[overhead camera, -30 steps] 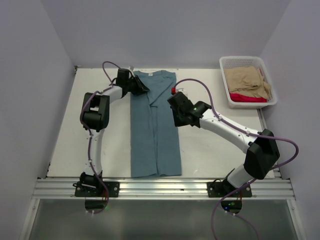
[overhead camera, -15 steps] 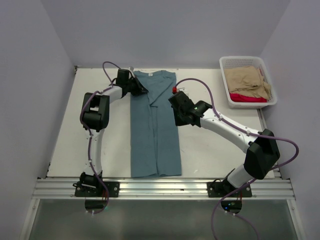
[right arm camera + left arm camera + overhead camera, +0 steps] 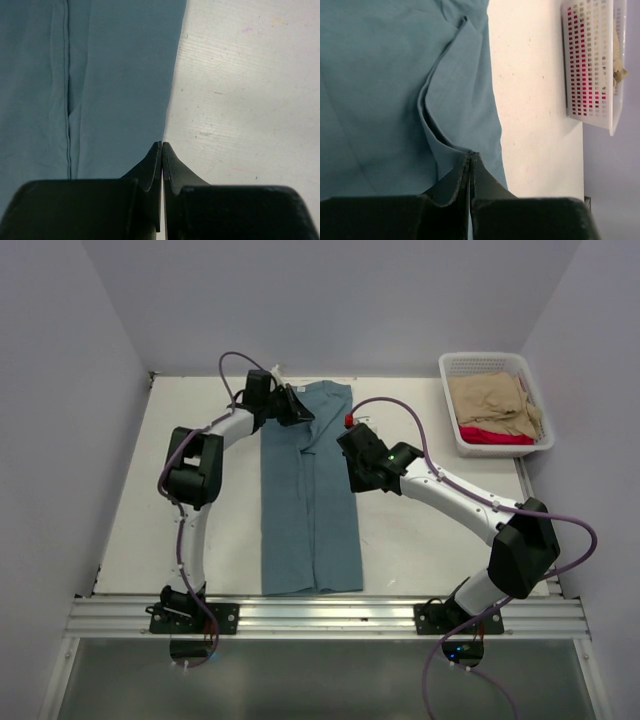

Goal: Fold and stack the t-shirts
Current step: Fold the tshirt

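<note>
Top external view: the teal shirt (image 3: 310,500) lay on the table (image 3: 200,520) as a long narrow strip running from 12 o'clock down to 6 o'clock. The left pincer (image 3: 292,406) was over the middle of its far part. The right pincer (image 3: 350,468) hovered well above the strip's 3 o'clock edge. At 2 o'clock a basket (image 3: 482,358) held a tan shirt (image 3: 492,400) on top of a red shirt (image 3: 495,437).

Left wrist view: the left pincer (image 3: 470,155) was closed on a raised ridge of the teal cloth, which puckered up towards its tips. The basket (image 3: 590,60) showed at 2 o'clock.

Right wrist view: the right pincer (image 3: 161,145) was pressed together in the air above the shirt's edge, cloth at 9 o'clock and bare table at 3 o'clock. It was not holding the hem.

The shirt looked light, limp and thin. It would likely sag and slip unless pinched at both far corners, through all the layers.
</note>
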`<move>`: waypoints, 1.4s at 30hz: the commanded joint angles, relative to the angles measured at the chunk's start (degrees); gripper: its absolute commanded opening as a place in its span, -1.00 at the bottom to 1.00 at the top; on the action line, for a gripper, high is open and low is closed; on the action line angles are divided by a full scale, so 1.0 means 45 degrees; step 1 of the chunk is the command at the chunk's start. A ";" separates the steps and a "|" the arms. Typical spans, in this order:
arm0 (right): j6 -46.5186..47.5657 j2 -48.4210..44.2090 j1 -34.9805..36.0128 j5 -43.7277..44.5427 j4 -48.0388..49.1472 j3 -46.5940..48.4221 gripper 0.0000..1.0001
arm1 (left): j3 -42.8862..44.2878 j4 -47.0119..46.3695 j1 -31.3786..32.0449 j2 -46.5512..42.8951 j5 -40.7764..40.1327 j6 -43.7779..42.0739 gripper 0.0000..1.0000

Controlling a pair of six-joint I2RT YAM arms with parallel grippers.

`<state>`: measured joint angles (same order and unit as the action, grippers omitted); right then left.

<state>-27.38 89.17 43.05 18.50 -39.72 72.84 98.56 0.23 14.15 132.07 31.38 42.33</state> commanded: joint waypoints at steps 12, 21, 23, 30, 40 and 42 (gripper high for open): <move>-0.0069 -0.0479 -0.0113 -0.0010 0.0410 0.0044 -1.00 | 0.0128 0.0555 0.0819 -0.0150 0.1308 -0.0695 -1.00; -0.0049 -0.0615 -0.0172 0.0010 0.0410 -0.0092 -1.00 | 0.0597 0.0632 0.1581 0.0202 0.1602 -0.0675 -1.00; -0.0049 -0.0654 -0.0191 0.0010 0.0429 -0.0112 -1.00 | 0.0578 0.0730 0.1659 0.0260 0.1602 -0.0714 -1.00; -0.0049 -0.0616 -0.0230 -0.0049 0.0449 -0.0151 -1.00 | -0.0124 0.0166 0.1718 -0.0246 0.1523 -0.0598 -0.22; -0.0069 -0.0557 -0.0347 0.0010 0.0390 -0.0054 -0.55 | -0.2173 -0.1010 0.1738 -0.4597 0.0159 -0.1104 1.00; -0.0108 -0.0596 -0.0347 0.0087 0.0352 -0.0053 -0.56 | -0.2914 -0.0521 0.1738 -0.5341 -0.0758 -0.1416 1.00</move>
<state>-27.40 88.73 41.82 18.37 -38.96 72.60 88.29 0.03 22.04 116.38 32.71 39.16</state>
